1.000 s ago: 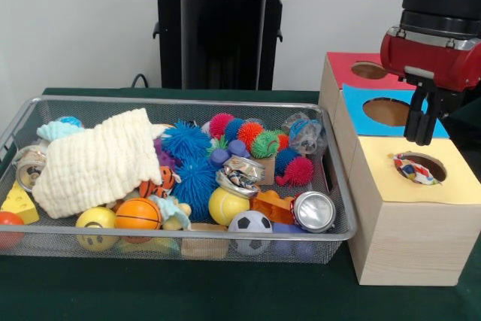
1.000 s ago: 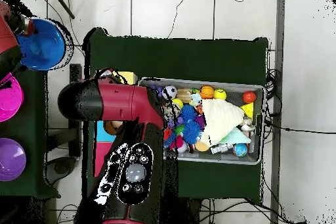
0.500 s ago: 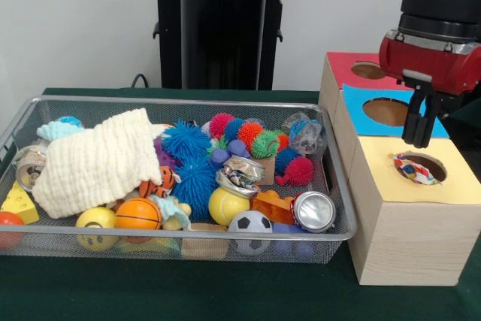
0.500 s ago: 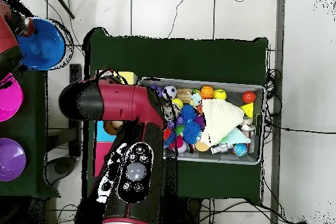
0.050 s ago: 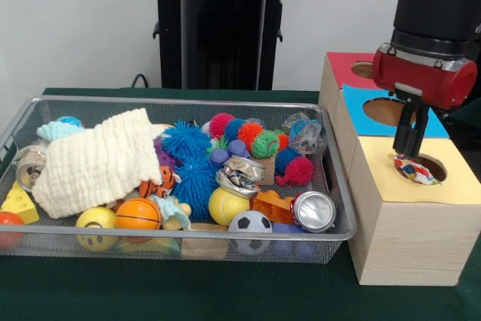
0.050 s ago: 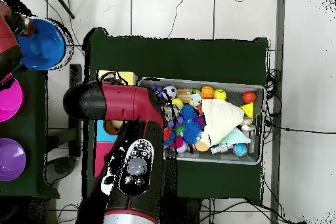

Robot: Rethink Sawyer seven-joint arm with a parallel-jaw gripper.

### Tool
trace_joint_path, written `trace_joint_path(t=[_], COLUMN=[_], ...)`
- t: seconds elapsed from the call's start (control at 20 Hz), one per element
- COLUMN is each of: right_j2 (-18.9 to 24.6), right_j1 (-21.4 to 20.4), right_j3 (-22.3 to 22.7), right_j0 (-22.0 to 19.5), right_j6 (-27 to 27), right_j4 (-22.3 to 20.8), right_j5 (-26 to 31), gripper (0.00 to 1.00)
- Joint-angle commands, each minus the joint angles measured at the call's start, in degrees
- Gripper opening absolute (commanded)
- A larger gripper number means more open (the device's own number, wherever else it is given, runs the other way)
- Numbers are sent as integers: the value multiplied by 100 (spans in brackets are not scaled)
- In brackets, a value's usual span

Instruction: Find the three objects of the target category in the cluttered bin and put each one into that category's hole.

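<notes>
Your tool [image 5: 409, 148] hangs just above the yellow box's hole [image 5: 421, 167] — you cannot tell how far it is open. A crumpled wrapper [image 5: 415, 172] sits in that hole. The bin [image 5: 340, 193] — toys, cans, cloth [image 5: 98, 162] — sits on the worktop [image 5: 225, 295].

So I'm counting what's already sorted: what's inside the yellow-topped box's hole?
A crumpled multicoloured item shows inside the yellow-topped box's hole. The gripper hangs above its left rim; anything deeper is hidden.

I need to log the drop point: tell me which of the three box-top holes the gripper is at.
The hole in the yellow top, nearest the camera in the front view. The gripper hangs at its rim, and a crumpled wrapper shows inside; the blue and red holes lie behind.
</notes>
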Motion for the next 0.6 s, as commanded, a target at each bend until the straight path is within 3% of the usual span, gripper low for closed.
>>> trace_joint_path(t=[0.05,0.6], right_j2=[255,243], right_j1=[468,548], right_j3=[88,61], right_j0=[-201,-155], right_j6=[292,349], right_j4=[-204,-159], right_j5=[-129,-173], gripper=[0,0])
